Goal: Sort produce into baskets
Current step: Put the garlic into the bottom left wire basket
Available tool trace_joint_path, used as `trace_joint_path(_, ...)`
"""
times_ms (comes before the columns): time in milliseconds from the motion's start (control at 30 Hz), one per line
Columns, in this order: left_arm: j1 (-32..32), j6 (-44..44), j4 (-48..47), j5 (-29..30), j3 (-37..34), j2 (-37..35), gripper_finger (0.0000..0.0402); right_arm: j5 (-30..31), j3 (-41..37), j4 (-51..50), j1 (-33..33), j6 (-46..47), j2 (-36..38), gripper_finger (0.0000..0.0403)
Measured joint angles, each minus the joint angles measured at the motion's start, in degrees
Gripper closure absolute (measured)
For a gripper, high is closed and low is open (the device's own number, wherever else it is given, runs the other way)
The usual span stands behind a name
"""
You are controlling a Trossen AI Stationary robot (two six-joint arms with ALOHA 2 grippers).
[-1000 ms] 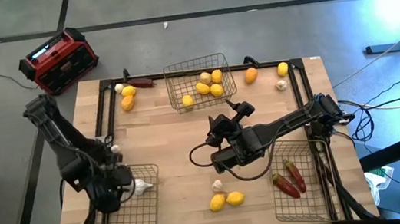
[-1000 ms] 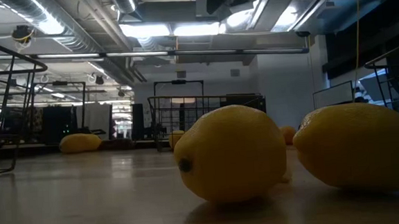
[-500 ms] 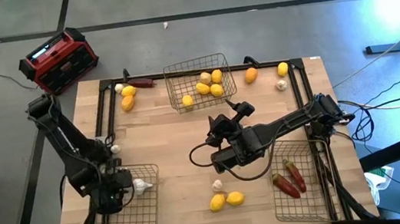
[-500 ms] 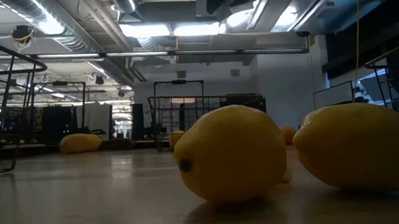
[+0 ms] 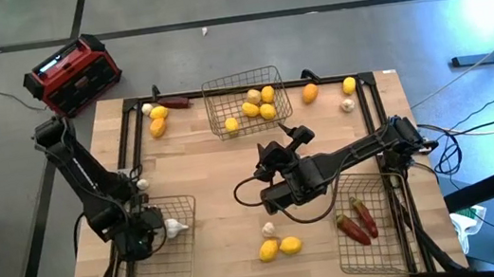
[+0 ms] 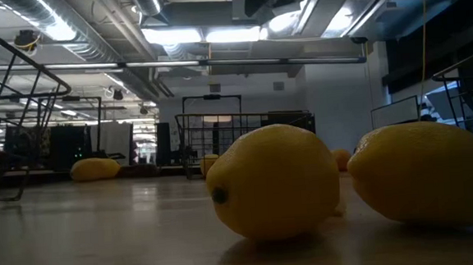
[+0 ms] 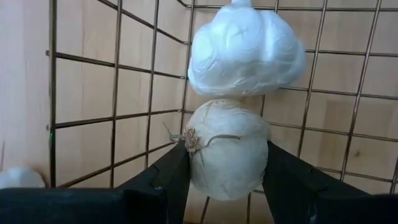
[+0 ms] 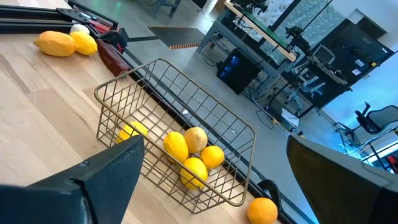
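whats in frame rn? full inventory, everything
wire baskets: three, grey; one far centre, one near-left, one near-right
yellow fruits: about five in the far basket, two loose far-left, one far-right, two at the near edge
orange fruit: one, right of the far basket
chilies: two, dark red, in the near-right basket; a third loose far-left
garlic bulbs: at least five, white; four loose, one in the near-left basket, one held
box: one, red and black, on the floor far-left
table: one, pale wood
left gripper: over the near-left basket, fingers clamped on a garlic bulb
right gripper: mid-table, open, empty
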State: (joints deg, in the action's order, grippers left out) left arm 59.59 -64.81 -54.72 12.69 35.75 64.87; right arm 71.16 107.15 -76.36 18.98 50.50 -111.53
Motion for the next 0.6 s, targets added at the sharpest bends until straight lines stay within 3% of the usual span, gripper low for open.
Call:
trace_joint_path(367,0.0,-0.8,-0.1,-0.3,0.0,0.0,0.0158,0.0,0.0,0.0,0.0,0.0,0.0,0.0013)
trace_joint_path(600,0.0,-0.8,-0.1,-0.8,0.2,0.0,0.0146,0.0,0.0,0.0,0.0,0.0,0.0,0.0013)
